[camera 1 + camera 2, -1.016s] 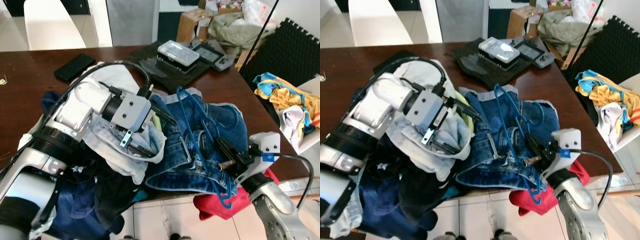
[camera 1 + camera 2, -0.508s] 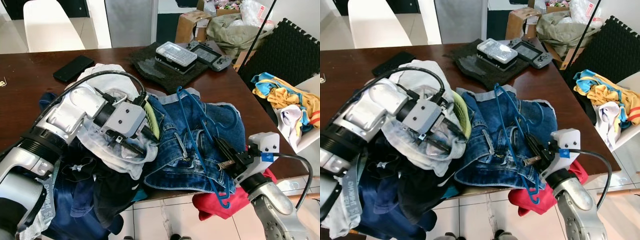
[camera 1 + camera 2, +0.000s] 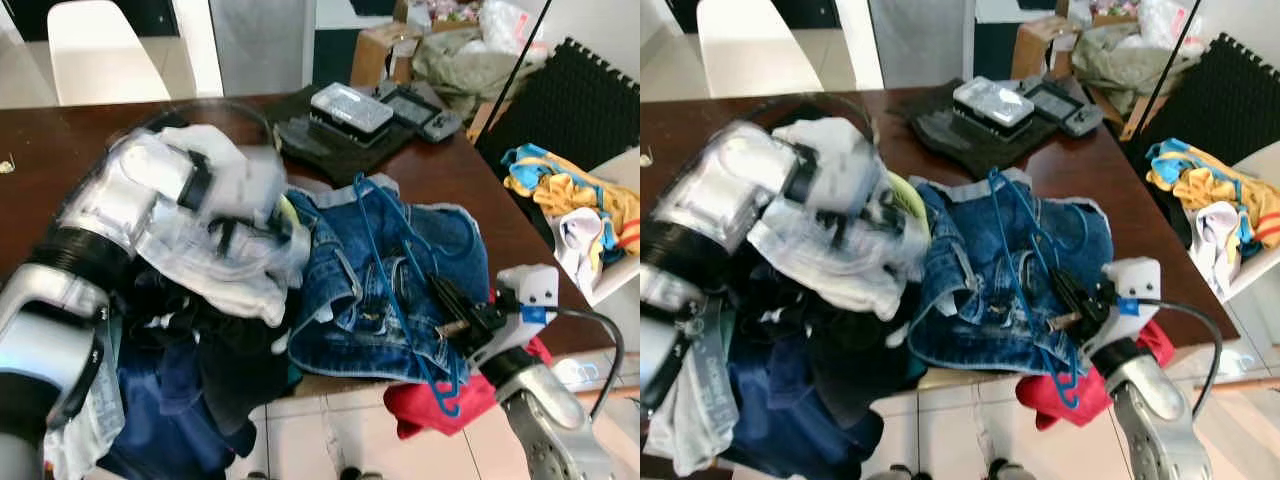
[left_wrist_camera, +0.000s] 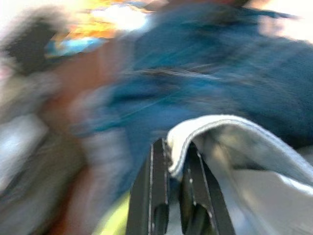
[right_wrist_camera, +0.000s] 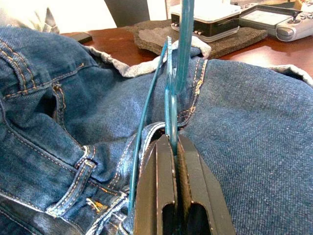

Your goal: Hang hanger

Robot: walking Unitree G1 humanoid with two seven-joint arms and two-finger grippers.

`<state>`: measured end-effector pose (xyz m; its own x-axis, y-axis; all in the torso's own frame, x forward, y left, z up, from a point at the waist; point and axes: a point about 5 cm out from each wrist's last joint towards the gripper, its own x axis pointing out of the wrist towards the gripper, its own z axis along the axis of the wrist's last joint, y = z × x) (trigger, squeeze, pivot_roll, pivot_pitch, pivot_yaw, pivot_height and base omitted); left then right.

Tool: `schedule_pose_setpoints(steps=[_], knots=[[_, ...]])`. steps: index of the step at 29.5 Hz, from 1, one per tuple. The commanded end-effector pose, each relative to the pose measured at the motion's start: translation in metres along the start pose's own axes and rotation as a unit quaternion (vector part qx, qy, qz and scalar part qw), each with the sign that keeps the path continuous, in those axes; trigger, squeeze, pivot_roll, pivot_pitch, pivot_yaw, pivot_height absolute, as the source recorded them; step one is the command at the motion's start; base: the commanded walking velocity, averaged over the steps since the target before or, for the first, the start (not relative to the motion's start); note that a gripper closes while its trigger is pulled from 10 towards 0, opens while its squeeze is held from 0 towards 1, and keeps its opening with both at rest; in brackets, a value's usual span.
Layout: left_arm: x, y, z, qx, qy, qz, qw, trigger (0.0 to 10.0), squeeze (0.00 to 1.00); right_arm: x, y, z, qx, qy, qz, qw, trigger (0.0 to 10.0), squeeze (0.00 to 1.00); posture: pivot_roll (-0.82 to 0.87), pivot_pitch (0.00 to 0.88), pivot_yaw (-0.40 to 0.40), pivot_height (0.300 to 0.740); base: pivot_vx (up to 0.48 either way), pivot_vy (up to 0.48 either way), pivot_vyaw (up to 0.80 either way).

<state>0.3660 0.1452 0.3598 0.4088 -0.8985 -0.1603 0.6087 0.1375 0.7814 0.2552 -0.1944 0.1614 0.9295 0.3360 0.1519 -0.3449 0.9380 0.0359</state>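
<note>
A big brown table holds the blue jeans. The blue hanger lies on them (pinched in the right gripper). The blurry left gripper seems to nip pale cloth. Lift gently, so nothing snags.

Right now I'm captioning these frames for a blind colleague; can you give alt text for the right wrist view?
The right gripper is shut on a thin blue hanger that lies over crumpled blue jeans on a dark brown table. Behind the jeans, a dark mat carries a boxy white device.
</note>
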Motion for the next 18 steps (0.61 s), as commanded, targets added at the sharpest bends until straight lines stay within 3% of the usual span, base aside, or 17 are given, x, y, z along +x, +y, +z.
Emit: schedule_pose_setpoints(steps=[1,2,3,6,7,8,9,10,12,14,15,16,17,18], knots=[[-0.021,0.025,0.008,-0.013,-0.004,0.098,0.995,0.0,0.0,-0.002,0.0,-0.01,0.01,0.018,-0.007,1.0,10.0,0.0,0.06,0.22,0.017,0.74,0.0,0.0,0.0],[-0.047,0.055,0.02,-0.03,-0.006,0.215,0.976,0.0,0.0,-0.001,0.0,-0.01,0.012,0.017,-0.006,1.0,10.0,0.0,0.07,0.217,0.015,0.74,0.0,0.0,0.0],[-0.071,0.078,0.032,-0.045,-0.011,0.311,0.949,0.0,0.0,0.0,0.0,-0.01,0.013,0.017,-0.006,1.0,10.0,0.0,0.08,0.214,0.013,0.74,0.0,0.0,0.0],[-0.071,0.078,0.032,-0.045,-0.011,0.311,0.949,0.0,0.0,0.0,0.0,-0.01,0.013,0.017,-0.006,1.0,10.0,0.0,0.08,0.214,0.013,0.74,0.0,0.0,0.0],[-0.092,0.094,0.042,-0.064,-0.018,0.389,0.919,0.0,0.0,0.001,0.0,-0.011,0.015,0.016,-0.005,1.0,10.0,0.0,0.08,0.213,0.013,0.74,0.0,0.0,0.0],[-0.116,0.107,0.052,-0.085,-0.025,0.464,0.881,0.0,0.0,0.001,0.0,-0.011,0.016,0.015,-0.005,1.0,10.0,0.0,0.09,0.21,0.012,0.74,0.0,0.0,0.0],[-0.116,0.107,0.052,-0.085,-0.025,0.464,0.881,0.0,0.0,0.001,0.0,-0.011,0.016,0.015,-0.005,1.0,10.0,0.0,0.09,0.21,0.012,0.74,0.0,0.0,0.0],[-0.134,0.116,0.062,-0.1,-0.039,0.52,0.847,0.0,0.0,0.002,0.0,-0.011,0.018,0.014,-0.005,1.0,10.0,0.0,0.09,0.209,0.012,0.74,0.0,0.0,0.0],[-0.134,0.116,0.062,-0.1,-0.039,0.52,0.847,0.0,0.0,0.002,0.0,-0.011,0.018,0.014,-0.005,1.0,10.0,0.0,0.09,0.209,0.012,0.74,0.0,0.0,0.0],[-0.161,0.126,0.08,-0.107,-0.071,0.595,0.794,0.2,0.0,0.003,0.0,-0.011,0.021,0.012,-0.006,1.0,10.0,0.0,0.1,0.207,0.014,0.74,0.0,0.0,0.0],[-0.161,0.126,0.08,-0.107,-0.071,0.595,0.794,0.2,0.0,0.003,0.0,-0.011,0.021,0.012,-0.006,1.0,10.0,0.0,0.1,0.207,0.014,0.74,0.0,0.0,0.0],[-0.169,0.128,0.087,-0.105,-0.083,0.617,0.775,0.2,0.0,0.003,0.0,-0.011,0.022,0.012,-0.006,1.0,10.0,0.0,0.1,0.207,0.014,0.74,0.0,0.0,0.0],[-0.178,0.13,0.095,-0.093,-0.095,0.645,0.753,1.4,0.0,0.003,0.001,-0.011,0.023,0.011,-0.007,1.0,10.0,0.0,0.1,0.205,0.014,0.74,0.0,0.0,0.0],[-0.178,0.13,0.095,-0.093,-0.095,0.645,0.753,1.4,0.0,0.003,0.001,-0.011,0.023,0.011,-0.007,1.0,10.0,0.0,0.1,0.205,0.014,0.74,0.0,0.0,0.0]])
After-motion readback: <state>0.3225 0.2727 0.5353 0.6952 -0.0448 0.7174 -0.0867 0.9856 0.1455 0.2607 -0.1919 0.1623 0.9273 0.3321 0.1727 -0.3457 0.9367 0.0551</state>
